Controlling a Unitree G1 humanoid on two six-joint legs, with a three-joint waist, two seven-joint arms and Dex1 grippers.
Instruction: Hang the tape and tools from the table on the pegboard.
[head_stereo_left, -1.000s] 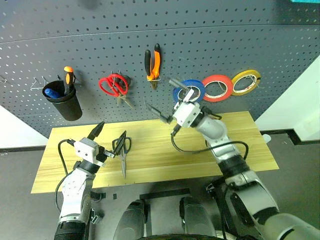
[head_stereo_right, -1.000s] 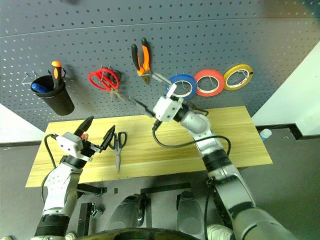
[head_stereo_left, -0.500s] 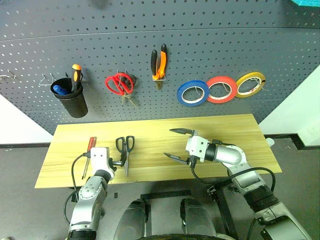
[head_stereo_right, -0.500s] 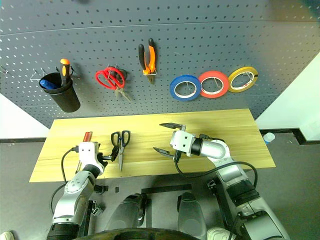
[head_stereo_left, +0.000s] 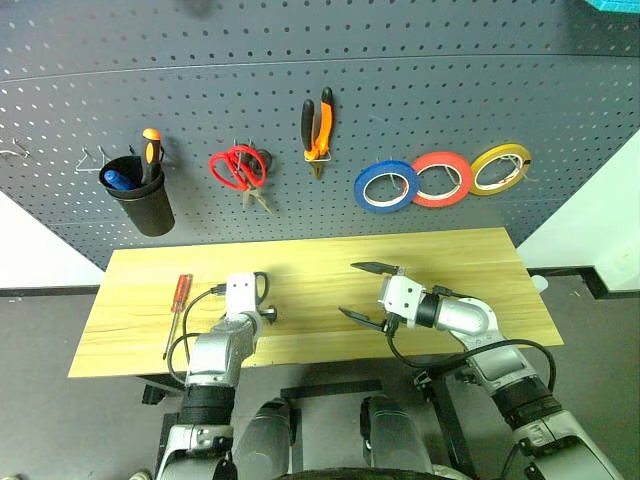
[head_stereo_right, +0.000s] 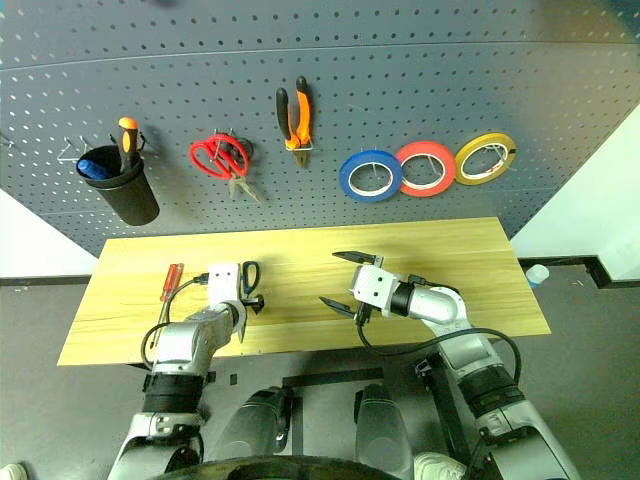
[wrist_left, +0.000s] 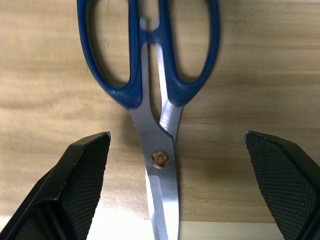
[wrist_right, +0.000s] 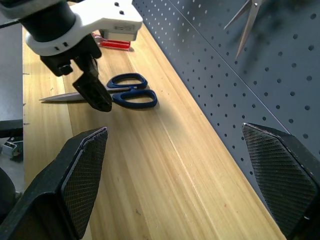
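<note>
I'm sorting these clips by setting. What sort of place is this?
Probably a workshop or tool bench: a dark pegboard hung with pliers, scissors and tape rolls, above a wooden table with a screwdriver.

I see navy-handled scissors (wrist_left: 150, 65) on the yellow, grained counter (head_stereo_left: 450, 260), a red screwdriver (head_stereo_left: 178, 300), and blue tape (head_stereo_left: 385, 186) on the grey dotted pegboard (head_stereo_left: 400, 90).

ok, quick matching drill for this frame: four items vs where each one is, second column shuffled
Items:
1. pliers
2. screwdriver
3. blue scissors
4. blue tape

Places:
A. on the table, between the open left gripper's fingers
B. on the pegboard, left of the red roll
C. on the table, near its left end
D. on the pegboard, right of the red scissors

Pairs: 1-D, 2-C, 3-A, 4-B
</note>
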